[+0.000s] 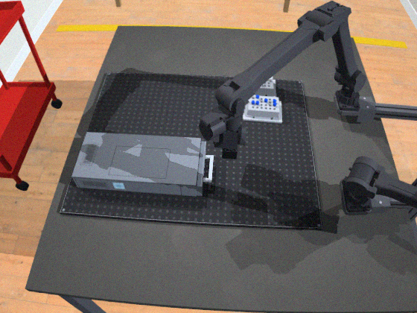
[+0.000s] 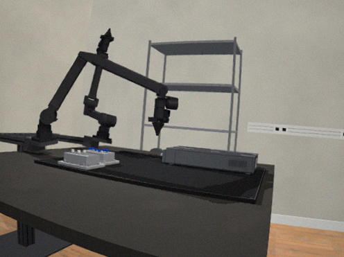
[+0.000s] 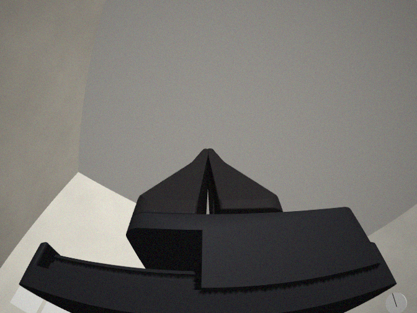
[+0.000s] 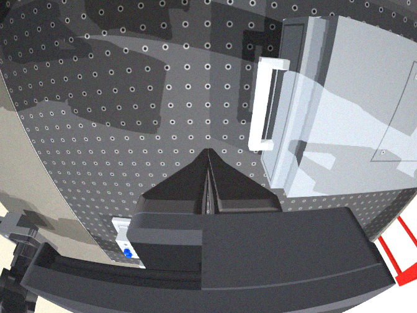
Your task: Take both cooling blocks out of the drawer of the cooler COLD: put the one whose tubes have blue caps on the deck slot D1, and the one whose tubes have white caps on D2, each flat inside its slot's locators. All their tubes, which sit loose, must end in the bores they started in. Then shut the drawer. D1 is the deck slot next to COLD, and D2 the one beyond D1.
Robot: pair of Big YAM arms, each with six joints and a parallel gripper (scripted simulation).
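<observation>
The cooler COLD (image 1: 139, 160) (image 2: 211, 160) (image 4: 363, 135) has its drawer shut; the white drawer handle (image 1: 211, 168) (image 4: 260, 107) stands close to its front. The blue-capped block (image 1: 263, 112) (image 2: 106, 157) (image 4: 122, 236) sits on slot D1 and looks flat. The white-capped block (image 1: 271, 91) (image 2: 78, 158) sits on D2, beyond it, partly hidden by my right arm in the top view. My right gripper (image 1: 229, 157) (image 2: 157, 134) (image 4: 208, 156) is shut and empty, above the deck, off the handle. My left gripper (image 2: 109, 29) (image 3: 207, 156) is shut and empty, raised and pointing up.
The perforated deck (image 1: 179, 209) lies on the dark table (image 1: 149, 257). My right arm spans over the deck near both blocks. A red cart (image 1: 30, 115) stands beyond the table's left edge in the top view, and a grey shelf rack (image 2: 194, 48) stands behind the table in the exterior view.
</observation>
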